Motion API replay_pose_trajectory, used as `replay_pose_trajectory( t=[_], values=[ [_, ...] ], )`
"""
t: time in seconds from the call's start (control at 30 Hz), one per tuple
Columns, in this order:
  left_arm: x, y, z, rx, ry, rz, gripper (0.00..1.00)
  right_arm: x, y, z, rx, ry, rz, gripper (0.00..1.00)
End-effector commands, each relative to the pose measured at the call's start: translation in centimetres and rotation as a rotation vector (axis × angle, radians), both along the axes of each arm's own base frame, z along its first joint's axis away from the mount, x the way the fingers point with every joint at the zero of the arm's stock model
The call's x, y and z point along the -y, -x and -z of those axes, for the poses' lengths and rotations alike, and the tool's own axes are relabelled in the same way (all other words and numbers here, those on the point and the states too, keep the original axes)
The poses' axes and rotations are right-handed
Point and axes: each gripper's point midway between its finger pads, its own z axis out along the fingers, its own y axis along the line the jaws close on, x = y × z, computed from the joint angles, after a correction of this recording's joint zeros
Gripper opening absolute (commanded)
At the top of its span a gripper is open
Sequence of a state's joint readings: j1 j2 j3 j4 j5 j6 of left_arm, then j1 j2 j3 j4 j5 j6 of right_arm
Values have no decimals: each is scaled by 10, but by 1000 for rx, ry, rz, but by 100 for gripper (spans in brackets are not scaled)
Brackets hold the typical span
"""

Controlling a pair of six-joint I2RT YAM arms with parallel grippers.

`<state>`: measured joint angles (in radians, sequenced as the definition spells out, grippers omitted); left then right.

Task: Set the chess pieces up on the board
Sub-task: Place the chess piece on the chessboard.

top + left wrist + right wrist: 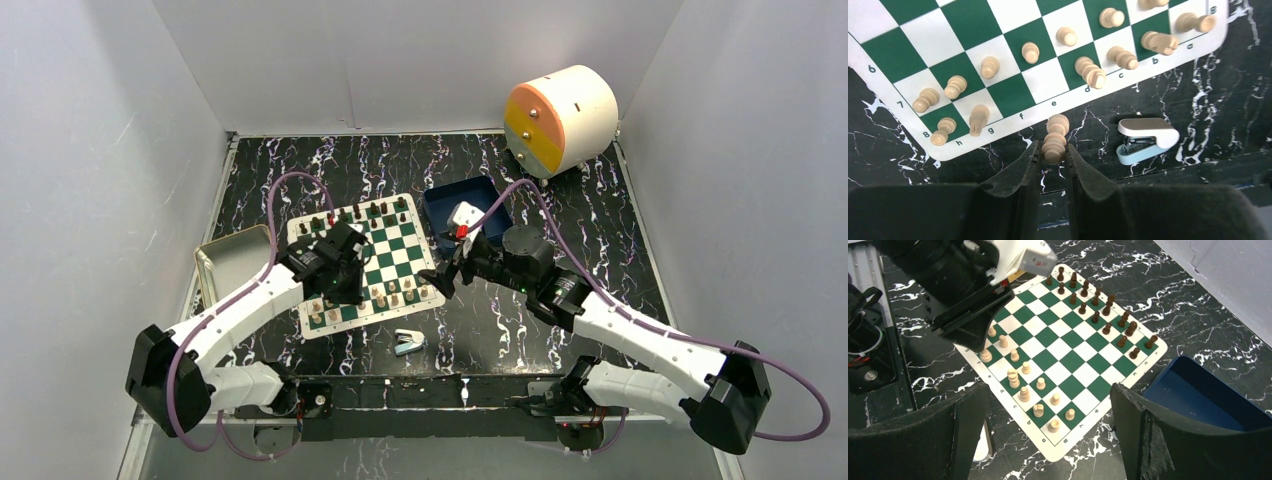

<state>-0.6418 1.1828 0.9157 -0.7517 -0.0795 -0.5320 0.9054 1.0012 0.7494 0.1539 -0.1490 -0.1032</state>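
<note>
The board (396, 246) lies at mid table, a green and white checkered mat. Dark chess pieces (1096, 304) line its far edge and light tan ones (1024, 385) stand in its near rows. My left gripper (1053, 152) is shut on a light tan chess piece (1055, 141), which hangs over the board's near border by the letter e. In the top view the left gripper (347, 280) hovers above the board's near left part. My right gripper (1047, 407) is open and holds nothing; it hangs over the board's right edge.
A dark blue tray (492, 196) sits right of the board. A small light-blue stapler (1147, 140) lies in front of the board. A metal tin (232, 256) stands at the left, a white and orange cylinder (560, 120) at the back right.
</note>
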Motion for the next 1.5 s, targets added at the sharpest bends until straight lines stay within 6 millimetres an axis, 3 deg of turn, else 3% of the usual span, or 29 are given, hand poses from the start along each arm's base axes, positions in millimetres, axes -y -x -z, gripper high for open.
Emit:
replay_pose_trajectory(
  t=[0.0,0.27,1.2,1.47],
  values=[
    [0,-4,12,51,-54,-41,10,10,-6,-17,22,-38,64,99],
    [6,-5,36,47,-76,-43,12,16,-4,-19,31,-43,79,99],
    [-3,-12,59,28,-186,-25,12,19,-5,-22,43,-37,92,99],
    [-3,-13,63,17,-200,-20,21,19,-3,-18,28,-27,86,99]
  ],
)
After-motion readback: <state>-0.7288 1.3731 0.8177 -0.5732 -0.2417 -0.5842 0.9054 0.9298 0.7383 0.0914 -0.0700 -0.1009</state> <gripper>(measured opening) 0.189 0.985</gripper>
